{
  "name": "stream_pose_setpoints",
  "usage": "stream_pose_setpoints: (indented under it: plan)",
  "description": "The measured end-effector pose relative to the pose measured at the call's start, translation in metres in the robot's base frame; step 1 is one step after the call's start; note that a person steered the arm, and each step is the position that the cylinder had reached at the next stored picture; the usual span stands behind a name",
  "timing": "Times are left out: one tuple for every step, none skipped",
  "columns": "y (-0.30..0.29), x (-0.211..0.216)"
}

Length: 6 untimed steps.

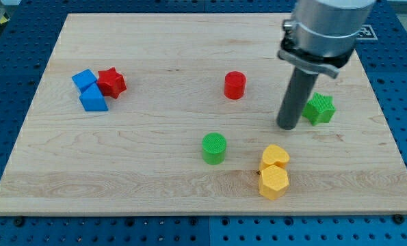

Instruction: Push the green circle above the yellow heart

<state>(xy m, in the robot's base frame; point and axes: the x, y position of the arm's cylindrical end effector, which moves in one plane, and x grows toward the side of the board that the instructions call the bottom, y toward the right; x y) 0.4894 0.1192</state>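
Presently, entries as follows.

Tip: my tip [288, 127] rests on the table [155, 184] toward the view's right, just left of the green star [320, 108], above and slightly right of the yellow heart [275, 156].
Fingers: none fitted; the arm ends in a bare rod, so nothing is grasped or released.
Task item: green circle [214, 148], a short cylinder below the middle of the table, left of the yellow heart and at about its level.
Target spot: bare wood directly toward the view's top from the yellow heart, close to where my tip now stands.
Step in hand, judged: bring my tip round to the lower left of the green circle, then push up and to the right.
Doing it well, judged: keep the push line through the cylinder's centre, since an off-centre contact would likely let it slip aside; stop once it sits over the heart.
Approach path: my tip should pass above the green circle or wide around it, not clip it on the way.
Obstacle, near: yellow hexagon [273, 182], touching the heart's lower edge; a low push could disturb both.
Obstacle, far side: green star, right of the target; overshoot may strike it.
Bystander: red cylinder [235, 85], above the green circle, off the likely line.
Remote group: two blue blocks [88, 89] and red star [111, 82], clustered at the view's left, well apart.
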Motion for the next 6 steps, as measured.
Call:
stream_pose_setpoints:
  plan:
    - [-0.027, 0.018]
    - [-0.056, -0.004]
    - [-0.116, -0.007]
    - [-0.175, 0.005]
    - [-0.184, 0.051]
    - [-0.172, 0.055]
